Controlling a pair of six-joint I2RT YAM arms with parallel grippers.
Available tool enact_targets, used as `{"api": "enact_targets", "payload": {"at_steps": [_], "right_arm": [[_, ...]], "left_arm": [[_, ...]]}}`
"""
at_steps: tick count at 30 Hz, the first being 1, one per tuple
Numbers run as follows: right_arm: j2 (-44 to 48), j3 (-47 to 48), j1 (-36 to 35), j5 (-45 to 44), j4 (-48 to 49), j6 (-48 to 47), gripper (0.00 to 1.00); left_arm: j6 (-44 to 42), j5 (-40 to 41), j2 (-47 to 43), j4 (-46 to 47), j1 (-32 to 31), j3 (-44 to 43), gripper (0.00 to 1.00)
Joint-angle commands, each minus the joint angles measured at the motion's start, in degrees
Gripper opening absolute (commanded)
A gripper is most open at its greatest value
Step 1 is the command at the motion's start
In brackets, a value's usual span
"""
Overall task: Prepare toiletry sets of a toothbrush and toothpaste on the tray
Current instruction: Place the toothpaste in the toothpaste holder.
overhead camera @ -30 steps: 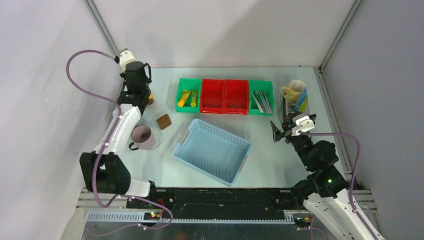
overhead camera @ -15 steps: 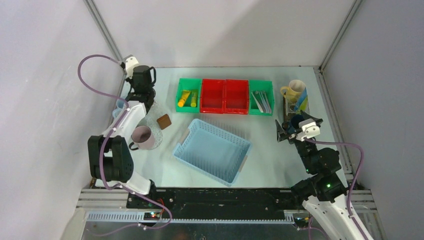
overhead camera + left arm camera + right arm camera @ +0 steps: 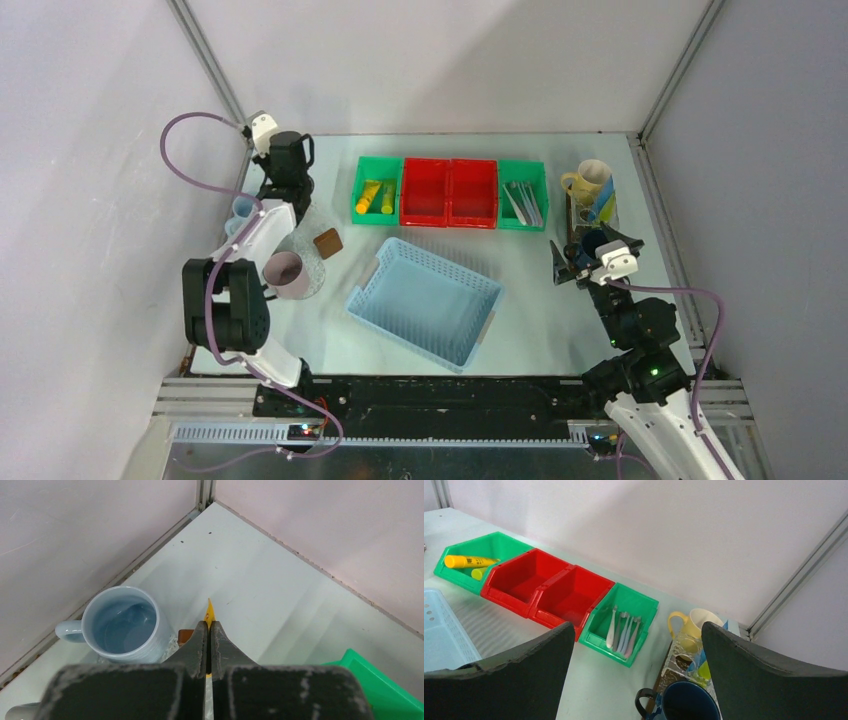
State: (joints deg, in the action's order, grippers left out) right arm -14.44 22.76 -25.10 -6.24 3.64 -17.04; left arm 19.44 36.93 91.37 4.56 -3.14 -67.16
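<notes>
My left gripper [image 3: 209,625] is shut on a yellow toothpaste tube [image 3: 209,612], whose tip pokes out past the fingertips. It hangs just right of an empty pale blue mug [image 3: 122,625] in the far left corner; in the top view that gripper [image 3: 287,195] stands beside this mug [image 3: 243,207]. My right gripper [image 3: 638,630] is open and empty above a dark blue mug [image 3: 689,702] on the dark brown tray [image 3: 571,212]. A cream mug [image 3: 701,622] stands further back on the tray. Toothbrushes [image 3: 623,630] lie in a green bin.
A light blue basket [image 3: 425,300] sits mid-table. Two red bins [image 3: 449,192] stand between the green bins; the left green bin [image 3: 376,190] holds yellow tubes. A pink mug [image 3: 285,272] and a small brown block [image 3: 327,242] lie near the left arm.
The left arm has moved down with the yellow tube still in its grip. The right gripper has barely moved, still over the dark blue mug.
</notes>
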Motion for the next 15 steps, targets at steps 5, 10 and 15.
{"api": "enact_targets", "payload": {"at_steps": [5, 10, 15], "right_arm": [[0.62, -0.68, 0.24, 0.59, 3.05, -0.69, 1.00], [0.68, -0.83, 0.26, 0.48, 3.28, -0.89, 0.99], [0.75, -1.03, 0.27, 0.46, 3.46, -0.84, 0.99]], "left_arm": [[0.17, 3.02, 1.56, 5.60, 0.60, 0.67, 0.00], [1.07, 2.80, 2.17, 5.72, 0.61, 1.37, 0.00], [1.57, 2.72, 3.00, 5.22, 0.59, 1.46, 0.00]]}}
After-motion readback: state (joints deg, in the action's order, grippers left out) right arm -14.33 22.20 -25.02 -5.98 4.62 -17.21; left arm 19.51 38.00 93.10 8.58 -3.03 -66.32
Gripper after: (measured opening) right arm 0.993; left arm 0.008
